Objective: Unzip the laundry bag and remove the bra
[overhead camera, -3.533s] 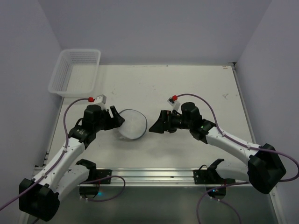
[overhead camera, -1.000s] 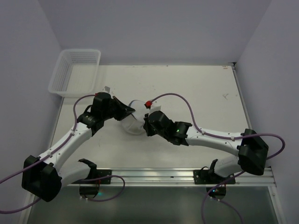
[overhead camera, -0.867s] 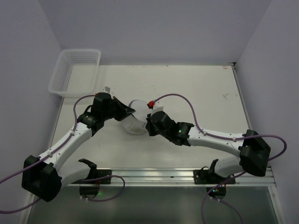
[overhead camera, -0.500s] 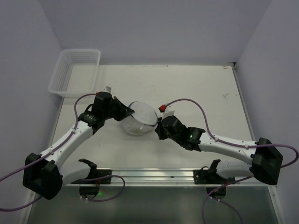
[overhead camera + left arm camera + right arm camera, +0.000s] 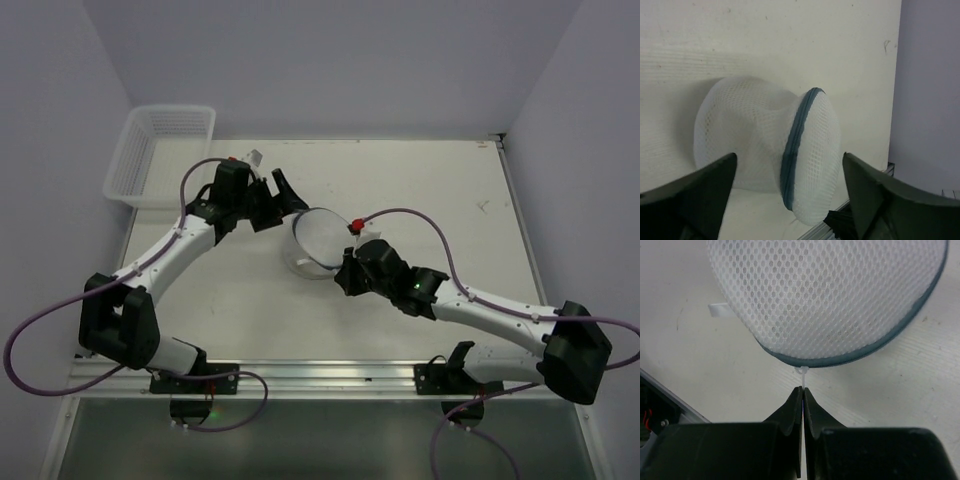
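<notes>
White mesh, fine-holed and limp, drawn into a round pouch and rimmed by a dark grey-blue zipper (image 5: 880, 346). Pictured as the laundry bag (image 5: 318, 240), tipped up on edge near the middle of the table (image 5: 440, 190), between the two arms and well apart from the slatted plastic basket (image 5: 160, 150) at the far left corner. Showed a pinched, saddle-shaped waist in the left wrist view, so judged soft, very light, and quick to fold or skid on the smooth tabletop rather than stand firm. Caught at its near-right rim by the right gripper (image 5: 802, 390), with fingers pressed flat together on the thin white pull tab (image 5: 801, 373) hanging from the zipper. Faced from the far-left side by the left gripper (image 5: 283, 198), with fingers spread wide, holding nothing, near the bag but not seen to touch it. Reckoned best taken by that tab for the pull and by a fold of mesh close beside the zipper for the brace; likely to trail after the tab if left unpinned. Looked stiff only along the zipper tape and rim. Revealed no bra through the weave; contents impossible to tell.
</notes>
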{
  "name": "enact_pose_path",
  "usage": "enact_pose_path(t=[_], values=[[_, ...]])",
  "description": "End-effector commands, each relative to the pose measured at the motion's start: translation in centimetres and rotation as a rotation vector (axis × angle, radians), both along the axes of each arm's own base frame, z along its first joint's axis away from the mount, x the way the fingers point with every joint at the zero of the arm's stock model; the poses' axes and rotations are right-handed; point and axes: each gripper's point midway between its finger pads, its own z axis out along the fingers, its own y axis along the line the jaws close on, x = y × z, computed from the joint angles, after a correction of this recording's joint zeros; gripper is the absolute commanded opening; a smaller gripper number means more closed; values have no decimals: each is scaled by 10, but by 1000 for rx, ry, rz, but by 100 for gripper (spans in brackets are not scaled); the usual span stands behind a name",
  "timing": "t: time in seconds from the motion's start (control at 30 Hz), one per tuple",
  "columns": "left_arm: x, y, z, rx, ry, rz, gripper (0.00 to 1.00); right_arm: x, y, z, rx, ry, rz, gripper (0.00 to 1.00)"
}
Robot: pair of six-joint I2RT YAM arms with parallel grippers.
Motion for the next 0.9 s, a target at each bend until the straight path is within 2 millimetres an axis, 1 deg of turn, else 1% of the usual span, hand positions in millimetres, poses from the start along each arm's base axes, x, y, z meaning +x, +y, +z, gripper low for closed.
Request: enact_pose_path(t=[0.0,0.03,0.07,0.1,0.13,0.17,0.2,0.23,0.27,0.3,0.33,0.37,0.4,0.43,0.47,0.57,0.63,0.7,0.73,0.77,0.83,0.87], values=[[18,5,43,5,-141,9,97,2,37,25,77,-3,92,0],[14,8,46,4,-139,27,100,2,44,28,91,0,105,0],[10,11,45,4,-127,45,100,4,53,32,112,-5,115,0],[7,17,41,10,-100,88,100,4,62,40,139,-3,137,0],[-2,23,37,10,-88,110,100,5,70,35,138,8,148,0],[-8,26,34,6,-76,131,100,7,76,37,148,10,154,0],[-14,28,32,-17,-55,159,100,8,83,44,165,7,169,0],[-24,32,27,-31,-50,169,100,10,87,44,168,9,174,0],[-31,32,26,-45,-43,173,100,10,92,40,165,17,180,0],[-35,30,26,-71,-33,180,100,13,95,42,169,16,179,0],[-44,30,22,-80,-26,178,100,14,97,41,168,16,179,0],[-48,30,19,-85,-15,180,100,15,99,37,159,24,179,0],[-51,29,16,-94,0,192,100,18,102,42,165,16,179,0],[-57,31,8,-93,17,203,98,15,106,42,172,26,201,0],[-59,32,4,-91,28,214,95,17,111,43,178,21,206,0],[-62,29,-6,-105,49,221,89,20,117,48,192,11,218,0],[-59,24,-10,-113,53,213,86,20,120,48,190,9,227,0],[-56,17,-10,-124,46,195,81,20,121,47,189,10,229,0],[-54,16,-14,-118,55,196,78,20,121,47,187,10,226,0],[-53,15,-16,-115,59,192,69,22,120,46,182,7,217,0],[-51,12,-19,-116,63,186,61,22,118,46,178,5,212,0],[-50,11,-19,-117,63,184,50,20,116,44,170,10,212,0]])
